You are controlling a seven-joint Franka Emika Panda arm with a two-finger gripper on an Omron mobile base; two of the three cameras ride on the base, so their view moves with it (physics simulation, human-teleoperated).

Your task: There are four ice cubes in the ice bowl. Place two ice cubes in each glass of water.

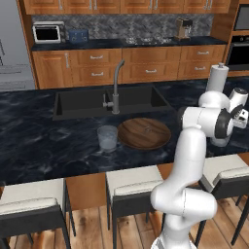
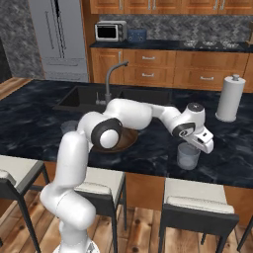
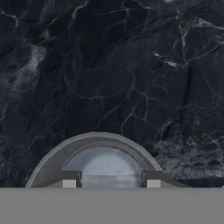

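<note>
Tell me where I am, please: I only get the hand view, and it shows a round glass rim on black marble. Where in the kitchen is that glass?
Observer: That glass stands near the front edge of the island counter, just below the end effector.
Operator: Is there a second glass anywhere?
Observer: Yes, another glass stands beside the wooden ice bowl, on its left in the left base view, in front of the sink.
Operator: Anything else on the counter?
Observer: A white paper-towel roll stands upright farther back, beyond your glass.
</note>
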